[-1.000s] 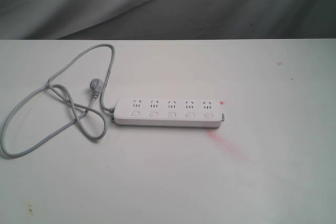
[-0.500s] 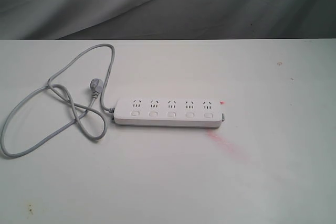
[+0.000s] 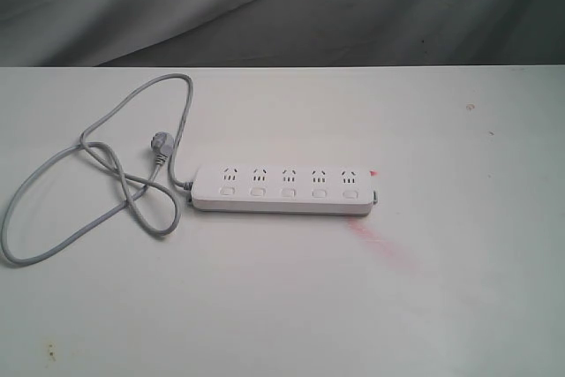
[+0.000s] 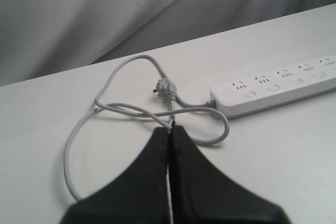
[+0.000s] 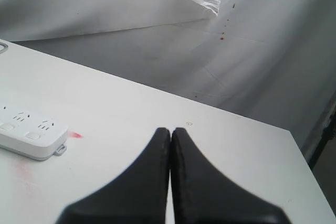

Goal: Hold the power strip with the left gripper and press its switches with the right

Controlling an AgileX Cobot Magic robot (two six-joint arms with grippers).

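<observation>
While the strip (image 3: 282, 190) is lying flat near the middle of the white table (image 3: 459, 306), nothing is touching it; its five switches (image 3: 289, 192) are running in a row along its near side, one below each socket set; the grey cord (image 3: 88, 183) is looping away from the left end across the tabletop, and the plug (image 3: 160, 146) is lying near that end; a faint pink smear (image 3: 375, 240) is showing on the surface by the strip's right end (a small red mark (image 3: 373, 173) is sitting just beyond that end too); creased grey cloth (image 3: 265, 6) is hanging behind the table. The left gripper (image 4: 170, 127) is pointing at the cord's loops, clenched and empty, apart from the strip; the right gripper (image 5: 170, 129) is likewise pressed together on nothing, over bare table off the strip's right end.
</observation>
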